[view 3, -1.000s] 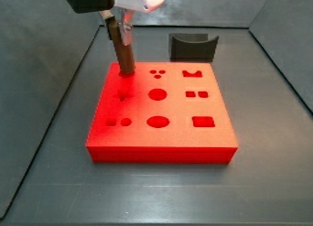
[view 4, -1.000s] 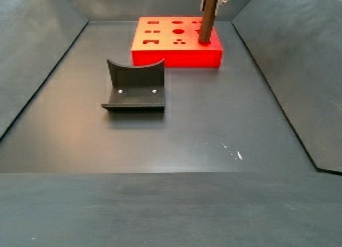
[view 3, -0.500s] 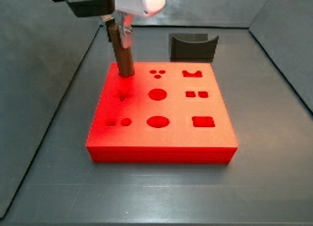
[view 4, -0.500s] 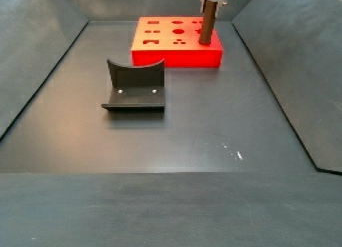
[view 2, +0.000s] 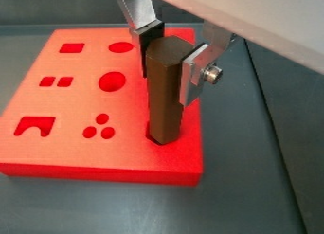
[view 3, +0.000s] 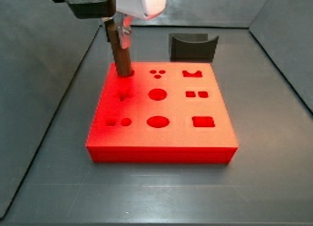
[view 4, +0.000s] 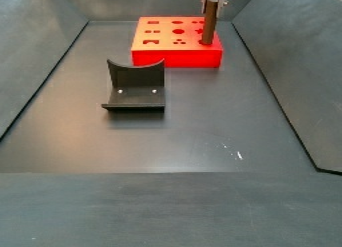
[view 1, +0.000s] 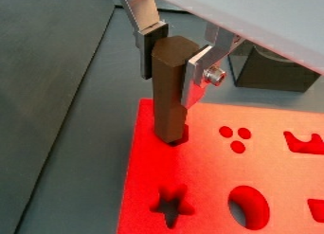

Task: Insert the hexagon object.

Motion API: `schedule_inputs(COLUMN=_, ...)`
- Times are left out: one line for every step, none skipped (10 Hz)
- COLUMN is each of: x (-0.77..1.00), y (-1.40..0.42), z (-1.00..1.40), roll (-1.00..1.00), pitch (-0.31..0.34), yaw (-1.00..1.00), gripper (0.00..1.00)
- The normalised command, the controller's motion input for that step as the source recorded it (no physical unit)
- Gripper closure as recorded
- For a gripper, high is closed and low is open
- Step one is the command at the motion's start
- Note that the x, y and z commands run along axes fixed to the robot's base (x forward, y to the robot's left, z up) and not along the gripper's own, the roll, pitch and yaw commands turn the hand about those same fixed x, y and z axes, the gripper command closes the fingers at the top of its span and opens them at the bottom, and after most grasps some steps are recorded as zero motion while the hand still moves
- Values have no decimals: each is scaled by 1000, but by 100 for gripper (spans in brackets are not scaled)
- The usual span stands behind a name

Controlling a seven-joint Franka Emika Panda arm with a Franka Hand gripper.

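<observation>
Gripper [view 1: 173,56] in the upper middle of a wrist view pinches the top of the hexagon object [view 1: 170,91], which hangs straight below it, long axis upright, lower end just over a corner hole of the red block [view 1: 241,162].

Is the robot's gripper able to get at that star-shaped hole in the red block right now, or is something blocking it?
Probably not yet. The gripper holds the hexagon object, which is upright just over a hole at the red block's corner. The star-shaped hole nearby lies uncovered.

End effector [view 1: 172,54] body beyond frame edge
</observation>
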Motion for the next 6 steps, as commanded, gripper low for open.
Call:
schedule_inputs(x=403, y=0, z=-111, roll=-199, pitch=74, yaw=0, gripper=100)
schedule_inputs(x=220, y=63, z=-151, roll=-204, pitch=36, yaw=0, gripper=100)
schedule_inputs(x=11, y=100, z=-123, roll=-91, pitch=0, yaw=14, gripper=100)
schedule_inputs(x=0, y=80, z=-114, roll=-117, pitch=0, yaw=17, gripper=100)
schedule_inputs(x=-71, y=37, z=0, roll=-109, pitch=-1, yaw=40, gripper=100)
schedule_inputs(x=-383, y=0, z=140, roll=-46, pitch=-113, yaw=151, gripper=100)
